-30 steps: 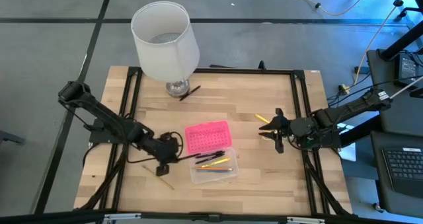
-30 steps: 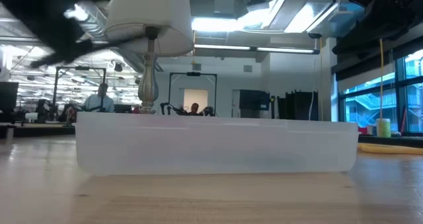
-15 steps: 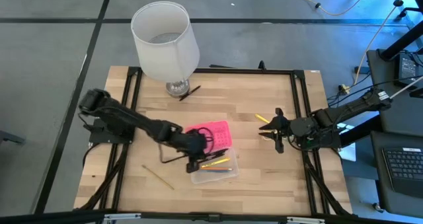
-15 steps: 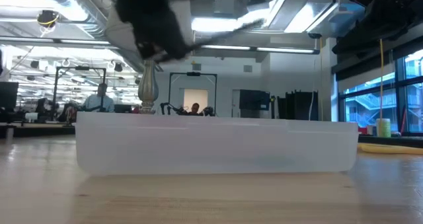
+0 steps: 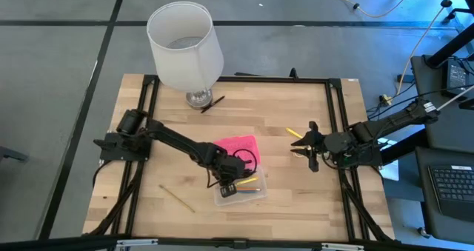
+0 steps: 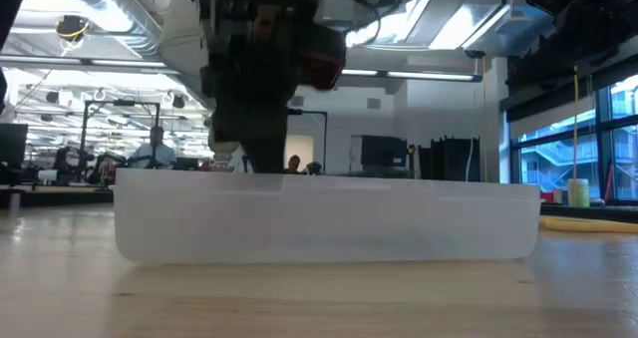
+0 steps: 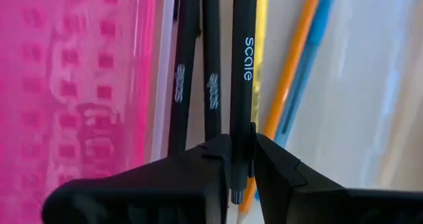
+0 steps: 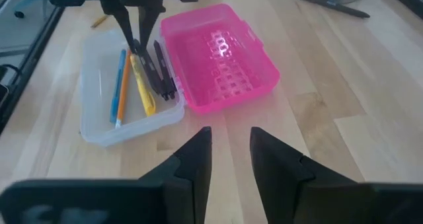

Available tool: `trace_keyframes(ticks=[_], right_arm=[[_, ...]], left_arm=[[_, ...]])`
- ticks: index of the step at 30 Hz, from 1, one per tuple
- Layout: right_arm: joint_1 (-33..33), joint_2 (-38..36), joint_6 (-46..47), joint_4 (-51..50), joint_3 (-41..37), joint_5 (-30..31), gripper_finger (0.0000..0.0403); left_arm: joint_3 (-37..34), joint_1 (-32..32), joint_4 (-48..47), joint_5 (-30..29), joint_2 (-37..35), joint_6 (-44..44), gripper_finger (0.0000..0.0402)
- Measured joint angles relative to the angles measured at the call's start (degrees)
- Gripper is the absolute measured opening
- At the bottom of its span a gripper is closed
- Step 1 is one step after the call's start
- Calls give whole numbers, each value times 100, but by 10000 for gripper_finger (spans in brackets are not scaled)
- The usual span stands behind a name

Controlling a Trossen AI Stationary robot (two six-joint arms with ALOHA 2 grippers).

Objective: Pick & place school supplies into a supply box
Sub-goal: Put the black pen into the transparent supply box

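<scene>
The supply box lies open: its clear base (image 5: 247,193) holds two black pens (image 7: 195,85), a yellow pen (image 8: 141,85), a blue pen and an orange pencil (image 8: 121,84). Its pink dotted lid (image 5: 238,147) lies flat beside the base on the far side. My left gripper (image 5: 226,185) hangs over the base's left part, shut on a third black pen (image 7: 242,65) printed "scale". My right gripper (image 5: 306,150) waits open near the table's right edge. A yellow pencil (image 5: 294,132) lies just beyond it. A tan pencil (image 5: 176,198) lies near-left of the box. My left gripper (image 7: 241,174) pinches the black "scale" pen near one end (image 7: 242,128) between its two fingers, which come from above and lie across it. The pen runs alongside the two black pens in the base. Whether it rests on the base does not show.
A white-shaded lamp (image 5: 185,44) stands at the table's far left, with a dark thin object (image 5: 212,103) by its foot. In the low view the box's clear wall (image 6: 329,223) fills the middle. Bare wood shows between the box and my right gripper.
My left gripper has swung from the table beside the box's left end toward the right, over the clear base, and has come down toward it. The right arm has kept still.
</scene>
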Motion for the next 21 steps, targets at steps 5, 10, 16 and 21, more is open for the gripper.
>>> trace_keyframes(ticks=[5,10,16,21], right_arm=[[0,0,2,-57,0,0,108],[0,0,2,-59,0,-3,108],[0,0,2,-59,0,-3,108],[0,0,4,-57,0,0,108]], left_arm=[[0,-4,-137,48,137,-265,42],[2,-2,-129,50,126,-265,51],[2,-2,-117,62,124,-268,60],[2,-2,-113,62,124,-352,62]])
